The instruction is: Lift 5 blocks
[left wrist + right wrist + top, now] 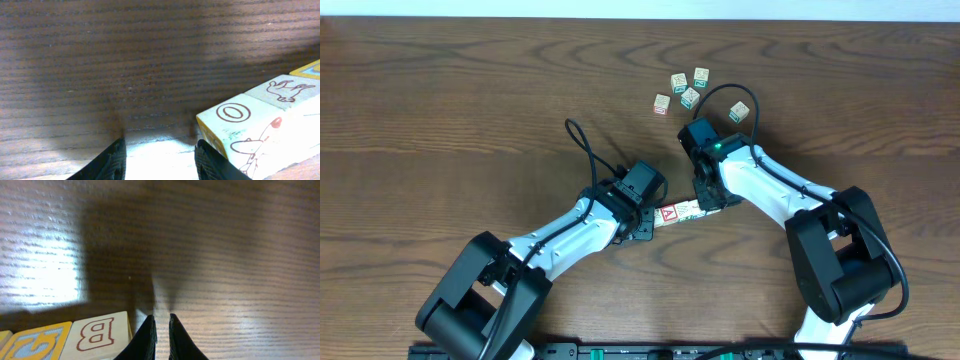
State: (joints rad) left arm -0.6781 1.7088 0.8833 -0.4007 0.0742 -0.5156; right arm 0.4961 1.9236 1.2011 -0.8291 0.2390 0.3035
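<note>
The left gripper (pixel 160 150) is seen half open and empty, the row of blocks (pixel 678 212) just beside its jaws; the right gripper (pixel 161 322) is nearly closed on nothing. Light, hard, slick cubes are judged best squeezed end to end. Beyond, perhaps five loose blocks (pixel 690 97) are seen.

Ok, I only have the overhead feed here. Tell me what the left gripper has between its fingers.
Observer: Nothing. The left gripper is open over bare table, with the row of blocks lying beside one finger.
Operator: Read me what's printed on the nearest one.
Observer: The end block shows a ring like an O on its upper face.
Operator: Now do the right side.
Observer: The right gripper has its fingers almost together, nothing between them; the block with a B sits just beside them.
</note>
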